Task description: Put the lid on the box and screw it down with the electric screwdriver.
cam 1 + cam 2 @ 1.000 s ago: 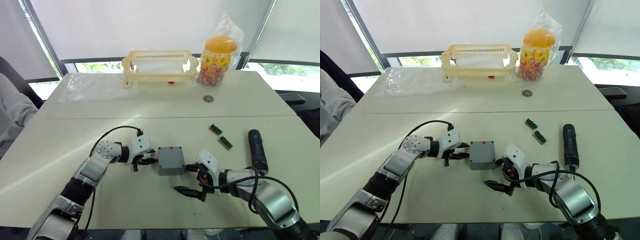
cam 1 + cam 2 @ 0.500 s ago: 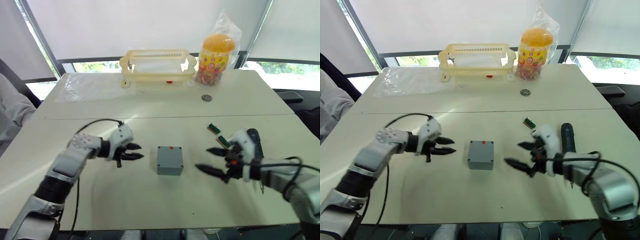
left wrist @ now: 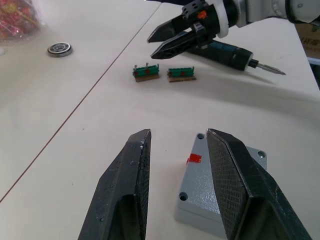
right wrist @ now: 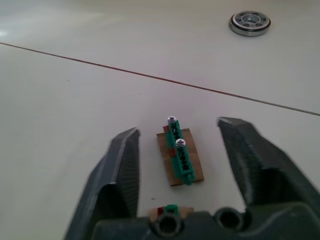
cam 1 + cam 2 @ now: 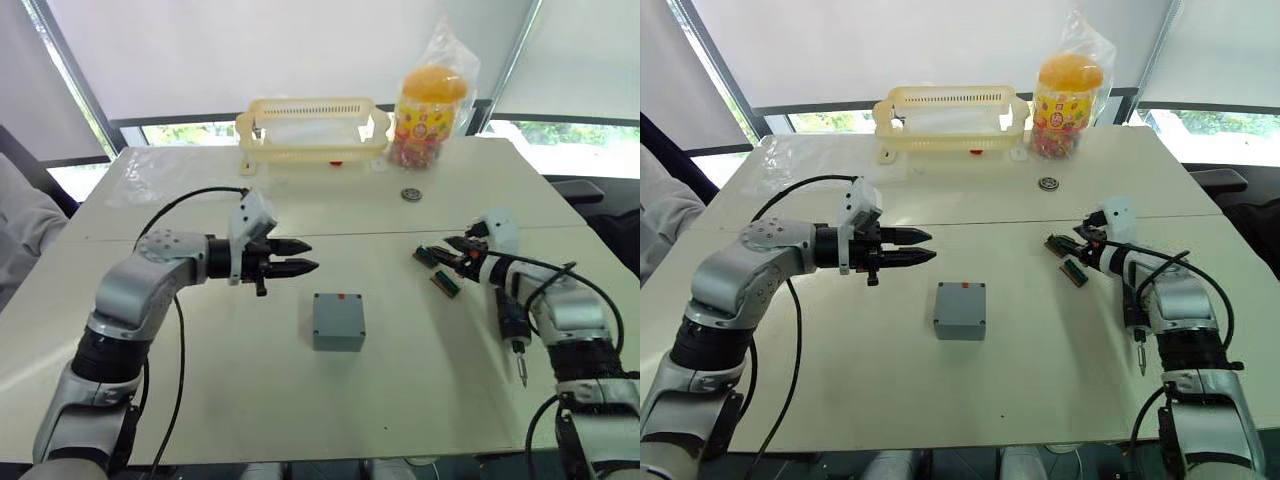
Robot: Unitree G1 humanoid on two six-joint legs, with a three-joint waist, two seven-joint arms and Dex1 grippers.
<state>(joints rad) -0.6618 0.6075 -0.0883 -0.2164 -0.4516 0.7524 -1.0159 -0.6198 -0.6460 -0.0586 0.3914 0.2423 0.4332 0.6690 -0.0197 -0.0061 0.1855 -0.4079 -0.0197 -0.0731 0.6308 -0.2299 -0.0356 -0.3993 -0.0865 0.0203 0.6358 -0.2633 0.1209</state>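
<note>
Your left pincer (image 5: 303, 256) hangs released above the surface (image 5: 200, 400), its fingers parted and empty, pointing toward the centre. The box (image 5: 338, 321), lid (image 3: 222, 182) seated on top with corner screw holes visible and a red mark on its far side, sits mid-surface, apart from both pincers. Your right pincer (image 5: 1062, 243) is released over two green boards (image 4: 179, 156), fingers either side of one. The screwdriver (image 3: 235, 51) lies just beside that arm, bit toward you.
</note>
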